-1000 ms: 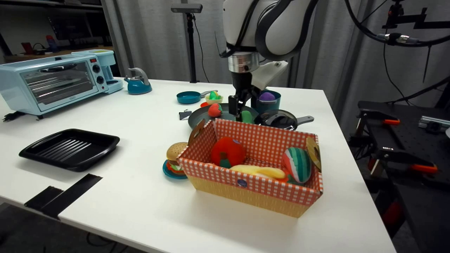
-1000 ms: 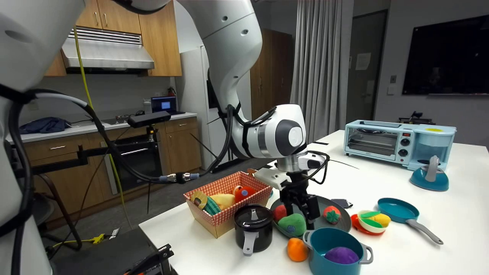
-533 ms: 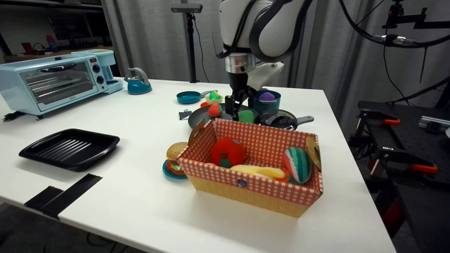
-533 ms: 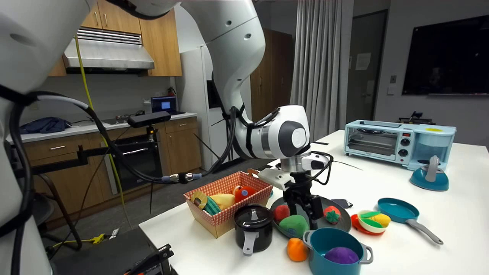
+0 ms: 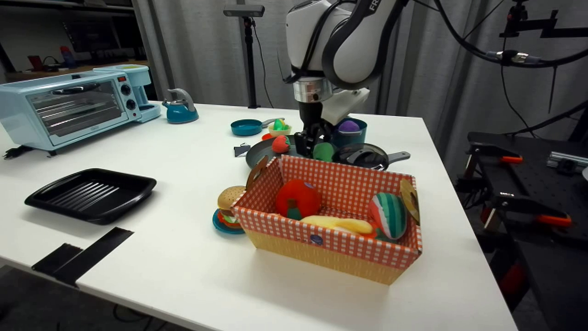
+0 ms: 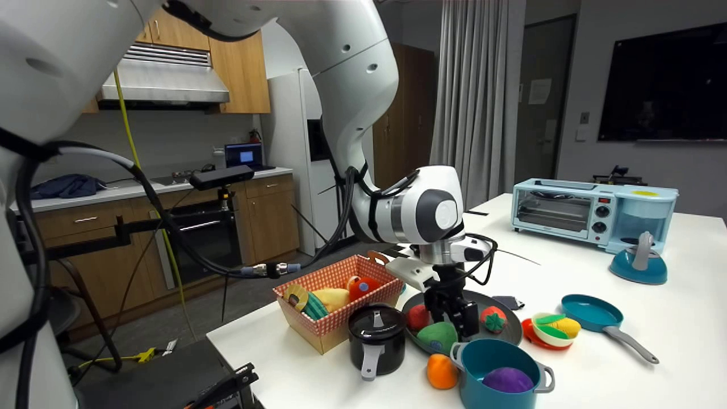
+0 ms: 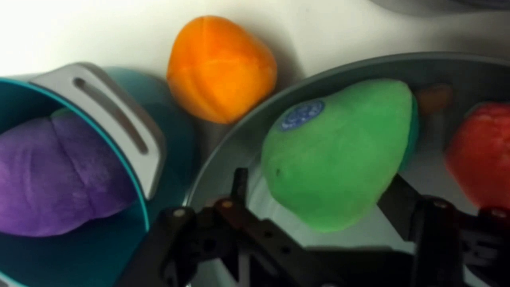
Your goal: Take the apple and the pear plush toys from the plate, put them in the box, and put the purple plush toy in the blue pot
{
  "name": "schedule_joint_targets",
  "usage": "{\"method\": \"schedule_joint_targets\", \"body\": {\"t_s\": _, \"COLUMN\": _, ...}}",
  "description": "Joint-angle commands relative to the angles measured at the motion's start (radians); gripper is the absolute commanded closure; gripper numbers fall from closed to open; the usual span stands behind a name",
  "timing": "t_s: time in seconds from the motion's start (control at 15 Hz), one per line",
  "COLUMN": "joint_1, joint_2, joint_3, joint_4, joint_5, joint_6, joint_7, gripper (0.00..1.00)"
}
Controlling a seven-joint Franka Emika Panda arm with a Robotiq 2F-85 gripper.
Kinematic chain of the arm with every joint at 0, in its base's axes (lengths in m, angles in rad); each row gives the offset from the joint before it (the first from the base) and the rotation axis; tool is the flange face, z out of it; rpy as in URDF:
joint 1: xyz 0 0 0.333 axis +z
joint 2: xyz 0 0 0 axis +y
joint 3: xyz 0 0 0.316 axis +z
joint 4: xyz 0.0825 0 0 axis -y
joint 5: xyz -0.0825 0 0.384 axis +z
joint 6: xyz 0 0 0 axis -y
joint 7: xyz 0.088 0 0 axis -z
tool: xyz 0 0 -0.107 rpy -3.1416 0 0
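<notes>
Tabletop (image 5: 183, 266) around plate rim (image 7: 358, 65); pear (image 7: 338, 155) within

In an exterior view, the pale letters "FRA" (image 5: 374, 5) are being shown by the robot arm (image 5: 360, 59), right at the upper edge. In the wrist view, an oval blue label (image 7: 301, 114) is being borne by the green pear plush toy (image 7: 342, 159), its fine print being blurred beyond reading. A round purple label (image 5: 308, 185) is being carried by the red plush toy (image 5: 291, 195) inside the box (image 5: 321, 262). In an exterior view, a sheet of paper (image 6: 540, 91) is being displayed on the door (image 6: 545, 153). On both, any lettering is being rendered too small to be read.
</notes>
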State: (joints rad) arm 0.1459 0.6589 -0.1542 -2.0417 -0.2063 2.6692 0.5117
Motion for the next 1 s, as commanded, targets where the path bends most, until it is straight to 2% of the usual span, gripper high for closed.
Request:
{"method": "schedule_joint_targets", "body": {"t_s": 0.0, "joint_1": 0.018, "joint_2": 0.017, "joint_3": -0.024, "joint_4": 0.029, "joint_5": 0.036, "joint_6": -0.028, "joint_7": -0.021, "gripper": 0.48}}
{"method": "schedule_joint_targets", "body": {"t_s": 0.2, "joint_1": 0.029, "joint_2": 0.008, "joint_3": -0.040, "joint_4": 0.027, "joint_5": 0.026, "joint_6": -0.034, "joint_7": -0.016, "gripper": 0.72}}
{"method": "schedule_joint_targets", "body": {"t_s": 0.47, "joint_1": 0.051, "joint_2": -0.015, "joint_3": -0.068, "joint_4": 0.020, "joint_5": 0.011, "joint_6": -0.046, "joint_7": -0.006, "gripper": 0.96}}
{"method": "schedule_joint_targets", "body": {"t_s": 0.53, "joint_1": 0.059, "joint_2": -0.026, "joint_3": -0.073, "joint_4": 0.016, "joint_5": 0.007, "joint_6": -0.051, "joint_7": -0.007, "gripper": 0.99}}
{"method": "schedule_joint_targets", "body": {"t_s": 0.6, "joint_1": 0.069, "joint_2": -0.042, "joint_3": -0.078, "joint_4": 0.009, "joint_5": 0.002, "joint_6": -0.055, "joint_7": -0.005, "gripper": 0.95}}
{"method": "schedule_joint_targets", "body": {"t_s": 0.93, "joint_1": 0.122, "joint_2": -0.153, "joint_3": -0.071, "joint_4": -0.016, "joint_5": -0.028, "joint_6": -0.088, "joint_7": 0.002, "gripper": 0.95}}
